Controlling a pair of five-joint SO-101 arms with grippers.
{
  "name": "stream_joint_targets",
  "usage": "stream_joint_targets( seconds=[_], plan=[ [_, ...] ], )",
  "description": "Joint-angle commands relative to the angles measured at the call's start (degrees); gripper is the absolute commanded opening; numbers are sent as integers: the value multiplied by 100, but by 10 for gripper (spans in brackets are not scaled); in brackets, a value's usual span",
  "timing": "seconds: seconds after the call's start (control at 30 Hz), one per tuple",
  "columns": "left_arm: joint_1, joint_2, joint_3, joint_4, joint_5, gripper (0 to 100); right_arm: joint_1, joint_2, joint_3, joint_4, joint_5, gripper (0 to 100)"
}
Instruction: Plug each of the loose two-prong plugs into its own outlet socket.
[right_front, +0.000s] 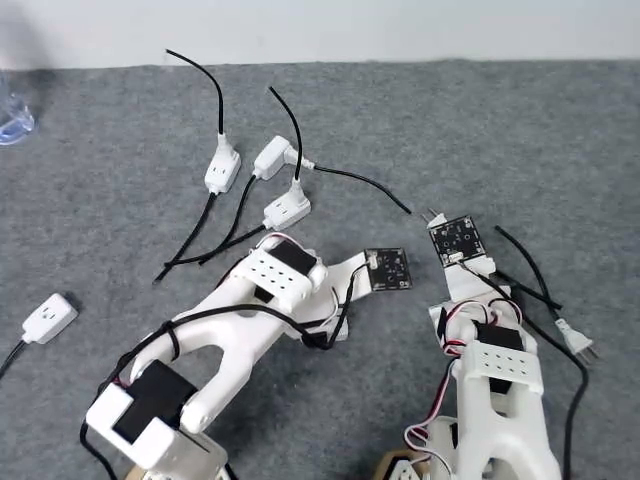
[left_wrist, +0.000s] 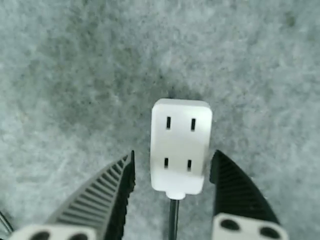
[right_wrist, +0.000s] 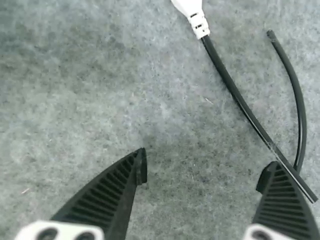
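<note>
Lengthwise, outlet socket (left_wrist: 181, 145) face-up, cord (left_wrist: 173, 220) toward left tool (left_wrist: 174, 154)

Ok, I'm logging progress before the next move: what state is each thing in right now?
left gripper: open, around the outlet socket.
outlet socket: flat on the mat, all slots empty.
right gripper: open, holding nothing.
loose plug: unplugged, lying on the mat, prongs bare.
far-left outlet: nothing plugged in.

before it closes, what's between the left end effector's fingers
A white socket, face up on the grey mat, lies between the open fingers; the left wrist view shows it.
</note>
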Motion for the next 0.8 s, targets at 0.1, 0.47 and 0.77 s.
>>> stream_joint_targets(
  seconds=[0.1, 0.47, 0.77],
  plan=[
    [-35, -862, -769, 835, 721, 229, 110, -136, -114, -92, 9, 350],
    [-1503, -4607, 242, 1222, 3305, 228, 848, -75, -2303, 2659, -334, 350],
    [-4000, -5732, 2914, -149, 3262, 229, 1851, -66, -3692, 4391, 1055, 350]
  ],
)
